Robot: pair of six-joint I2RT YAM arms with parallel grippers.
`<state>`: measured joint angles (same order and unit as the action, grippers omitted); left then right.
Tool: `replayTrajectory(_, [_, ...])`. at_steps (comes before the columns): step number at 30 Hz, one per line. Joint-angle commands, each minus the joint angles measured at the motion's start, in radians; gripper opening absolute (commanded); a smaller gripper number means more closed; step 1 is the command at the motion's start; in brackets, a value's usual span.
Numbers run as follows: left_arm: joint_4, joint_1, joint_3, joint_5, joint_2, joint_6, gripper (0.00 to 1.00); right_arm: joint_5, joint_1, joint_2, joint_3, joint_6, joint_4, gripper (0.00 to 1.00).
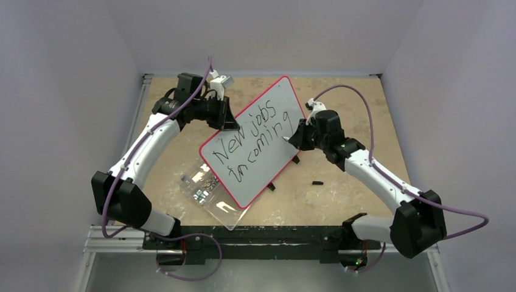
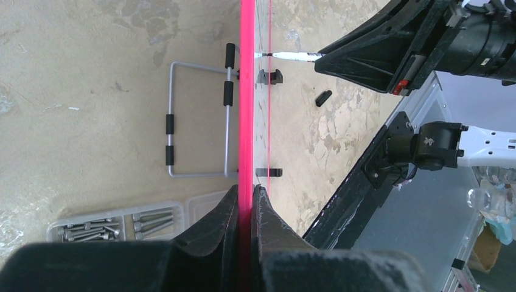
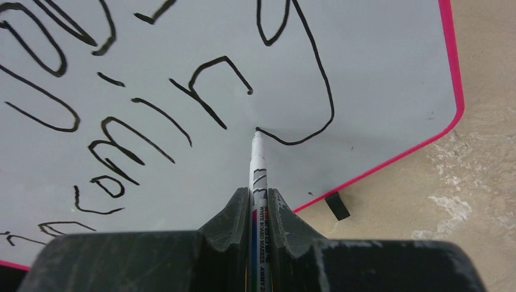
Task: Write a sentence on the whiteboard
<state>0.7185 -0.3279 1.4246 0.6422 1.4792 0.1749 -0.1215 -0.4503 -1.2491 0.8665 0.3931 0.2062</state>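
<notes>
Your whiteboard (image 1: 258,177) sits angled across the middle of the table (image 1: 347,115), its near corner overlapping the clear box of screws (image 1: 204,185) in the top view. The sentence (image 1: 255,141), "New jobs incoming", reads complete in two lines. The main risk now is smearing. If you drag the tip sideways as you lift off, you streak the tail of the final g. If the board shifts while the tip presses on it, the wet strokes blur. Your left gripper (image 2: 246,204) is pinched fully down on the board's red rim, steadying it. Your right gripper (image 3: 260,204) is closed narrowly around the marker (image 3: 258,167), whose tip appears to rest at the end of the g's tail.
</notes>
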Motion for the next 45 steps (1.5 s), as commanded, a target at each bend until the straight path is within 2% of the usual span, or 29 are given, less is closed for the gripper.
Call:
replayTrajectory(1, [-0.045,-0.003,0.016,-0.038,-0.029,-0.078,0.0,-0.046,-0.008,0.059,0.062,0.003,-0.025,0.0])
replayTrajectory(12, [-0.045,-0.003,0.016,-0.038,-0.031,-0.078,0.0,0.09,-0.008,0.175,0.018,0.032,0.011,0.0])
replayTrajectory(17, [-0.046,-0.003,0.016,-0.038,-0.03,-0.078,0.0,0.231,-0.008,0.175,-0.006,0.064,0.046,0.0])
replayTrajectory(21, [-0.046,-0.003,0.016,-0.038,-0.028,-0.077,0.0,0.287,-0.007,0.153,-0.035,0.083,0.047,0.0])
replayTrajectory(45, [-0.046,-0.003,0.017,-0.039,-0.023,-0.077,0.0,0.229,-0.006,-0.002,-0.1,0.086,-0.073,0.0])
